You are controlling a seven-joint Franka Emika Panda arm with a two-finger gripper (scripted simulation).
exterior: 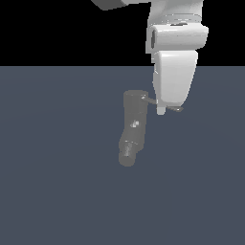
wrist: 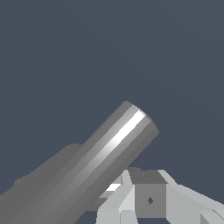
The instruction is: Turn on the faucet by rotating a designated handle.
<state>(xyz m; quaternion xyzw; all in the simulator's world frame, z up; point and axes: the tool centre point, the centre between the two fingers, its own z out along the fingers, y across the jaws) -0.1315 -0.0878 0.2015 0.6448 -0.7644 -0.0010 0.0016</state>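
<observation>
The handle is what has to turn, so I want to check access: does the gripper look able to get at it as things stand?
Probably yes. In the exterior view the gripper hangs right at the handle, the thin rod sticking out of the faucet top, and nothing else stands between them. Whether it already touches the rod cannot be told.

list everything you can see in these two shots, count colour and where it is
faucet: 1, dull grey, standing on the floor near the middle of the exterior view; thick body with a flat top cap, lower part bent toward a round ribbed spout; it also fills much of the wrist view
handle: 1, thin grey rod, sticking out sideways from the faucet's top toward the exterior view's right, partly hidden behind the gripper
floor: 1, flat slate blue, under everything
background: black band above the floor in the exterior view
robot arm: 1, white, coming down from the top of the exterior view
gripper: 1, white, at the handle just right of the faucet top; whether open or shut is unclear
</observation>
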